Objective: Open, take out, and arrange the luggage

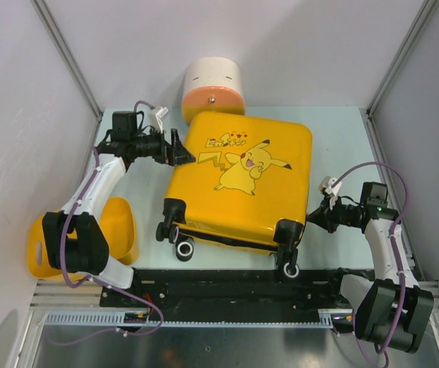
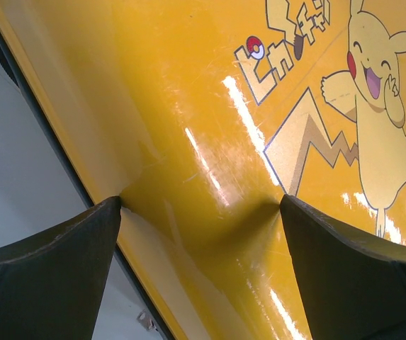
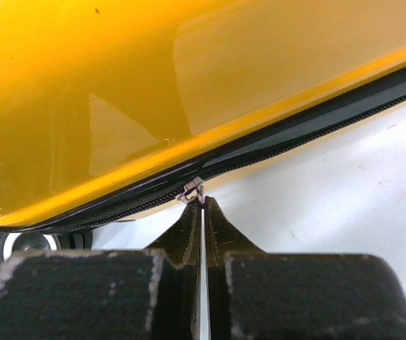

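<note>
Stock on the table:
- one suitcase [image 1: 238,180], between the left gripper [image 1: 182,148] and the right gripper [image 3: 203,202]
- four wheels [image 1: 289,270], near-side of both grippers
- one zipper pull [image 3: 192,190], at the right gripper's closed tips
- one tub [image 1: 119,226], near-side and to the left of the left gripper
- one cylindrical container [image 1: 213,88], just beyond the left gripper

The luggage [image 1: 238,180] is laid flat mid-table [image 1: 342,146]; a container [image 1: 213,90] is placed behind it, a tub [image 1: 123,230] to its left.
</note>
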